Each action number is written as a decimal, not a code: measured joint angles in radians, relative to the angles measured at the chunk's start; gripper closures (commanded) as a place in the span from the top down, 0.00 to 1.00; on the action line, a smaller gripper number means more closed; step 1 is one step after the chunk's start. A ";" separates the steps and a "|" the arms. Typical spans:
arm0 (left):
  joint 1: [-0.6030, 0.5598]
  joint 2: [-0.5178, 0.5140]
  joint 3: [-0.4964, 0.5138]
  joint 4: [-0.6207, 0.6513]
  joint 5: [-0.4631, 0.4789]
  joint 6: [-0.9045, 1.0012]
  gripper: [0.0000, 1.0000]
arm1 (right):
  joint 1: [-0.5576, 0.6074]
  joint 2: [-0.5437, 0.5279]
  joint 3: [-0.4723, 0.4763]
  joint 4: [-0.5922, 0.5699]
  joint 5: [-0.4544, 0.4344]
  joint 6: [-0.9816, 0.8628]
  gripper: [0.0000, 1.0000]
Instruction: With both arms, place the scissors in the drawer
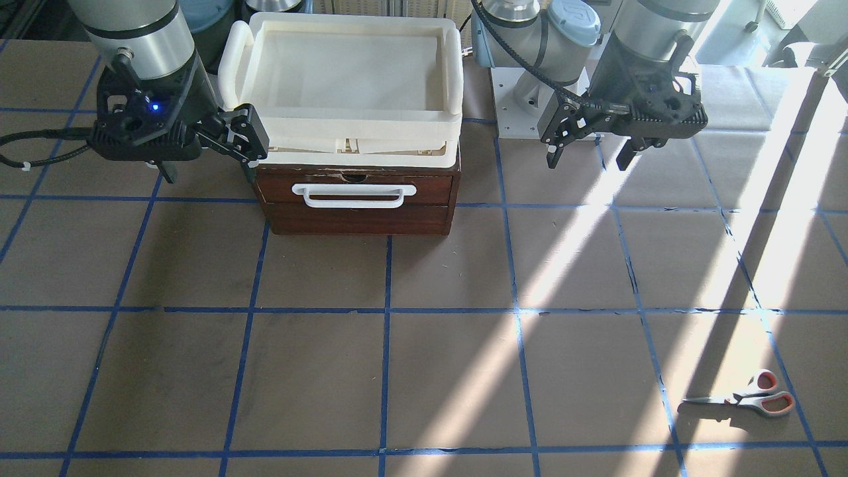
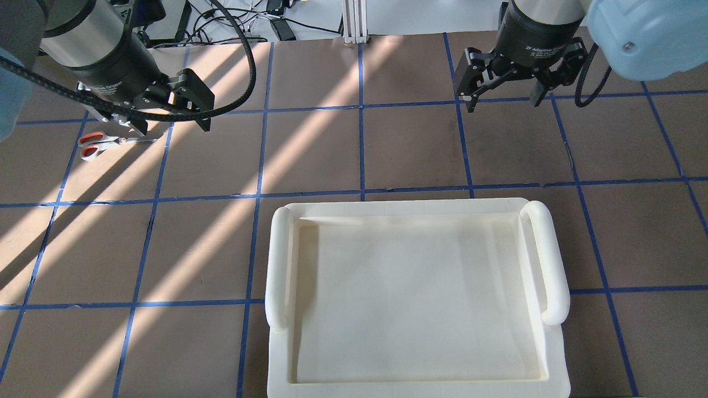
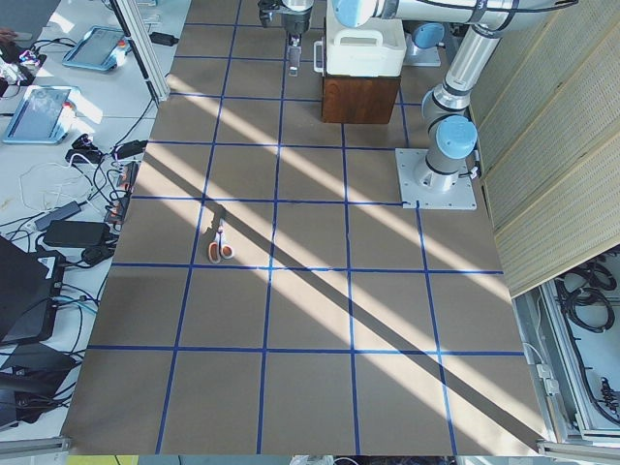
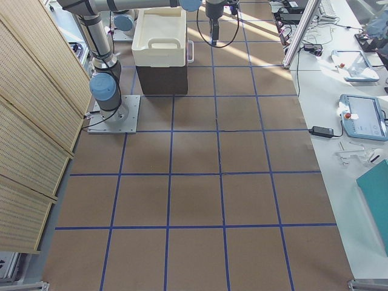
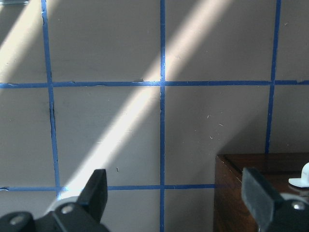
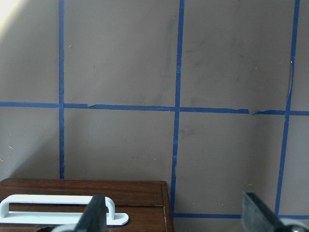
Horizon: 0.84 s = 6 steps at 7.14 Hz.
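From the front, the scissors lie flat on the table. They are at the edge far from the robot, on its left side. The left gripper hangs up high, with its fingers wide apart and nothing in them. The scissors are well apart from it, out ahead. The right gripper is wide and empty too. It sits just beside the shut drawer, so the left arm is nearer the scissors.

From overhead, the scissors lie sideways across the table. The orange loops point to the robot's left, and the blades point toward the middle. The left gripper opens along that same line, so I think it must turn to pinch across them.

From the left side, the scissors have their loops near the camera and their blades pointing away.

From the right side, the scissors do not show.

The left wrist view shows wide fingers over bare table and a drawer corner.

The right wrist view shows wide fingers right by the white handle.
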 measured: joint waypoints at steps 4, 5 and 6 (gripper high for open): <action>0.006 -0.002 -0.001 -0.003 0.000 0.001 1.00 | -0.001 0.006 0.002 0.000 0.000 -0.003 1.00; 0.014 -0.005 -0.001 -0.006 -0.001 0.006 1.00 | 0.001 0.019 0.004 0.001 0.002 -0.005 1.00; 0.035 -0.007 -0.001 -0.008 -0.002 0.025 1.00 | 0.007 0.039 0.005 0.000 0.006 -0.010 1.00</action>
